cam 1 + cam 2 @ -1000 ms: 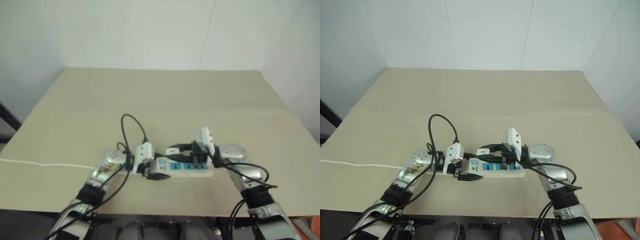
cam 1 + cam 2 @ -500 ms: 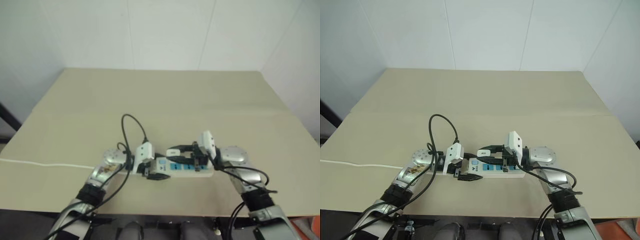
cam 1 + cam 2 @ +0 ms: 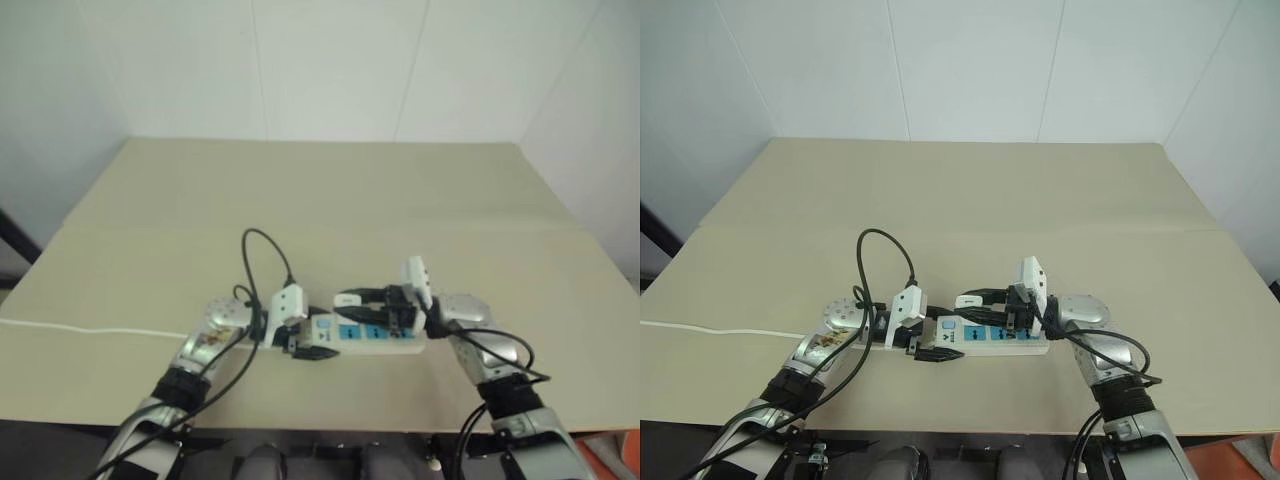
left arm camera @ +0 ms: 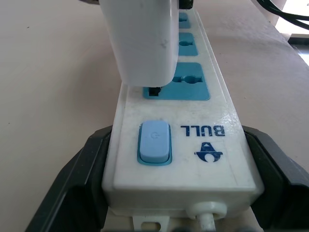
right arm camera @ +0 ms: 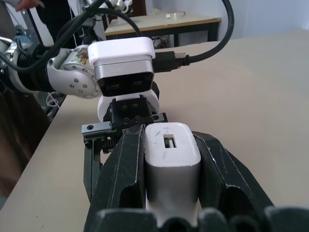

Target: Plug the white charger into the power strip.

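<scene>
White charger (image 4: pixel 140 41), clamped in the right gripper (image 5: pixel 166 159), may be jammed off-socket if tilted while the power strip (image 4: pixel 181 145) is pinched by the left gripper (image 4: pixel 178 212).

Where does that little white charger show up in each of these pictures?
Left eye view: white charger above the power strip, mid-table.
Right eye view: same spot, held by the right gripper.
Left wrist view: it stands over the first blue socket.
Right wrist view: between the black fingers.
Shared landmark: the power strip.
</scene>
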Tool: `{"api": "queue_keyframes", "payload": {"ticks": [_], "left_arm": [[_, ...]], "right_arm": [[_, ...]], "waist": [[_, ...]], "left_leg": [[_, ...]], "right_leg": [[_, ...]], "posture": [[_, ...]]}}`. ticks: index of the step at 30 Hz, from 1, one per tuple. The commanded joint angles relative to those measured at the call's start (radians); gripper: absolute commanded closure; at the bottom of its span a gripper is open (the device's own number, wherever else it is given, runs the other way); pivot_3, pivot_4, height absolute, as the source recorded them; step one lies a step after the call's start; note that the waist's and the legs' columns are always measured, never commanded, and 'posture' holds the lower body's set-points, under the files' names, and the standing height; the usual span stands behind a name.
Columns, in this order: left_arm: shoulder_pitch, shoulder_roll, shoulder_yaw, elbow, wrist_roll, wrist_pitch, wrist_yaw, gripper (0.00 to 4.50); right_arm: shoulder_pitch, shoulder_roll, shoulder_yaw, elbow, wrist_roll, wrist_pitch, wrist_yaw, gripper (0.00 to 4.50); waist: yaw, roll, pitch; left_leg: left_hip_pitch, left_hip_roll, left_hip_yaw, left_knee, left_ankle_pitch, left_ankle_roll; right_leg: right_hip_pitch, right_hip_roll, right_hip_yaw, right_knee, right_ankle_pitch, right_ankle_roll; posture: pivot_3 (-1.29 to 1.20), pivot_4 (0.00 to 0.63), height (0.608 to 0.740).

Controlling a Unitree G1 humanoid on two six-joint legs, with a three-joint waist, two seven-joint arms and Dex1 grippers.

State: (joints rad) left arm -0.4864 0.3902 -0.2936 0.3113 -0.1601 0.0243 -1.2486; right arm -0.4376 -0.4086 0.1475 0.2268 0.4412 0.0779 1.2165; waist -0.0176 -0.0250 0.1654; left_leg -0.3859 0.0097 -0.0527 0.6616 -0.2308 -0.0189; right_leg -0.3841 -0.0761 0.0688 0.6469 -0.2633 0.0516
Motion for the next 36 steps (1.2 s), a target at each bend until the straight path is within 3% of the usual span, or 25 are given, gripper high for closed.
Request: {"api": "queue_keyframes", "payload": {"ticks": [1, 8, 16, 28, 36], "left_arm": [[0.007, 0.017, -0.022, 0.008, 0.02, -0.004, -0.024, 1.18], [0.004, 0.018, -0.023, 0.011, 0.021, -0.008, -0.025, 1.18], [0.004, 0.02, -0.021, 0.012, 0.023, -0.011, -0.021, 1.18], [0.013, 0.027, -0.019, 0.001, 0.023, -0.015, -0.016, 1.18], [0.014, 0.028, -0.017, 0.002, 0.023, -0.018, -0.01, 1.18]], "right_arm": [[0.027, -0.003, -0.018, 0.022, -0.024, -0.018, -0.002, 3.29], [0.023, -0.002, -0.013, 0.062, -0.052, -0.082, 0.001, 3.29], [0.041, -0.015, 0.002, 0.188, -0.126, -0.292, 0.032, 3.29], [-0.033, -0.052, 0.077, 0.31, -0.137, -0.197, 0.154, 3.29], [-0.042, -0.018, 0.104, 0.328, -0.153, -0.195, 0.144, 3.29]], "waist": [[-0.001, 0.0, 0.0], [-0.001, 0.0, 0.0], [-0.002, 0.0, 0.0], [-0.005, 0.0, -0.002], [-0.011, 0.0, -0.002]], "left_leg": [[0.0, 0.0, 0.0, 0.0, 0.0, 0.0], [0.0, 0.0, 0.0, 0.0, 0.0, 0.0], [0.0, 0.0, 0.0, 0.0, 0.0, 0.0], [0.006, 0.001, 0.0, 0.0, 0.0, 0.0], [0.014, 0.002, 0.0, -0.002, -0.001, 0.001]], "right_leg": [[-0.001, 0.0, 0.0, 0.0, 0.0, 0.0], [-0.001, 0.0, 0.0, 0.0, 0.0, 0.0], [0.0, 0.0, 0.0, 0.0, 0.0, 0.0], [0.007, 0.0, 0.0, -0.001, 0.0, 0.0], [0.014, 0.001, 0.0, -0.005, 0.0, 0.0]], "posture": [[0.0, 0.15, 0.74], [0.0, 0.15, 0.74], [0.0, 0.15, 0.74], [0.0, 0.15, 0.74], [0.0, 0.15, 0.74]]}}
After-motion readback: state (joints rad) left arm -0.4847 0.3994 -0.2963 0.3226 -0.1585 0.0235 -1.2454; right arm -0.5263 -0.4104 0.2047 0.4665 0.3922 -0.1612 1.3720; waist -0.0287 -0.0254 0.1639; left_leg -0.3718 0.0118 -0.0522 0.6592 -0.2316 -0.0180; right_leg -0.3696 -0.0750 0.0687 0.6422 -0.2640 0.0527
